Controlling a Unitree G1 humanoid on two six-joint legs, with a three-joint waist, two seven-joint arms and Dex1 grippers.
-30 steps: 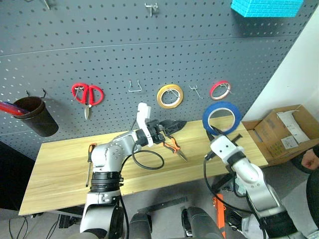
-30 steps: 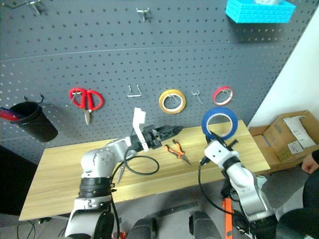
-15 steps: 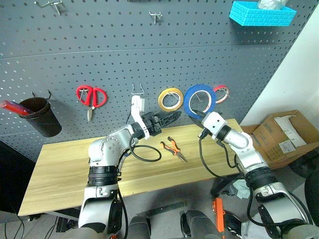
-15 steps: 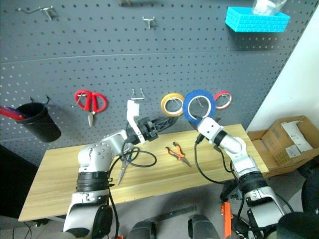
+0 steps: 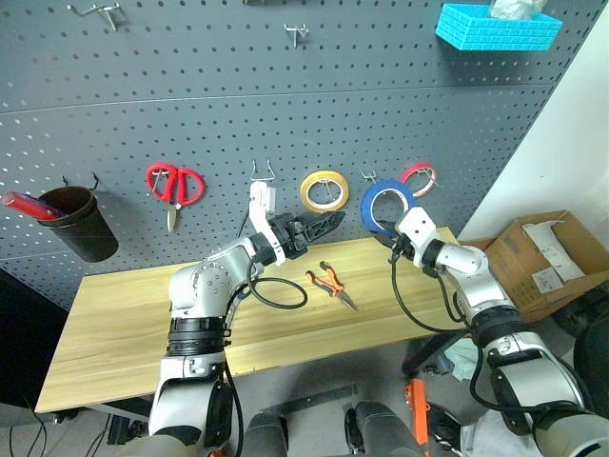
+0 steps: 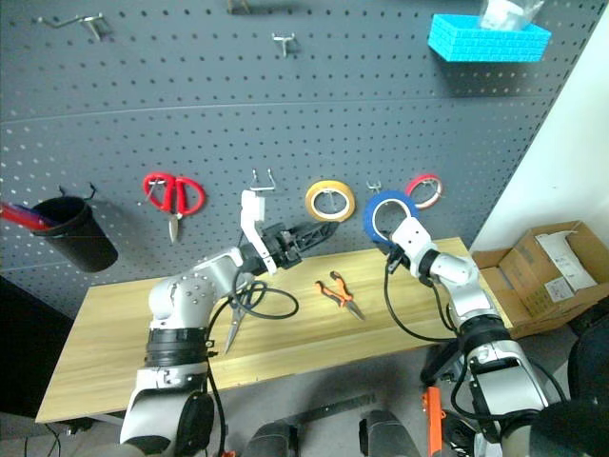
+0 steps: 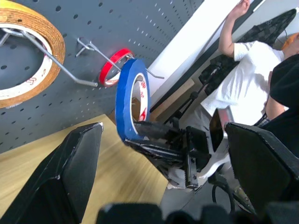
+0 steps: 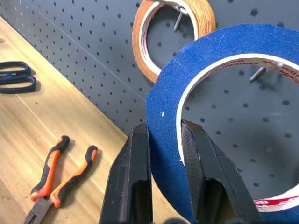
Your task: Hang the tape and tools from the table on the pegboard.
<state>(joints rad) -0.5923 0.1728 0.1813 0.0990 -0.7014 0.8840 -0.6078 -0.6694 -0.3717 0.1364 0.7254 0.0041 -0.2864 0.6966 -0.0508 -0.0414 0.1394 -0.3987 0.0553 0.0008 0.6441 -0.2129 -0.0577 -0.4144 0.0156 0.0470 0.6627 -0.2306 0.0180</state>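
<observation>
One light, stiff blue tape roll point(image 8: 163, 121), its thin wall pinched in the right gripper point(image 8: 164, 140), should hang easily.

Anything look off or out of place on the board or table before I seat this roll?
Nothing damaged or spilled. The blue tape, pinched in the right gripper, sits in front of a hook on the pegboard. The pliers and dark-blue scissors lie loose on the table, not yet hung.

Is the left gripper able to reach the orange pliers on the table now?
Probably yes. The left gripper is open and holds nothing, and the pliers lie uncovered on the table just below it.
</observation>
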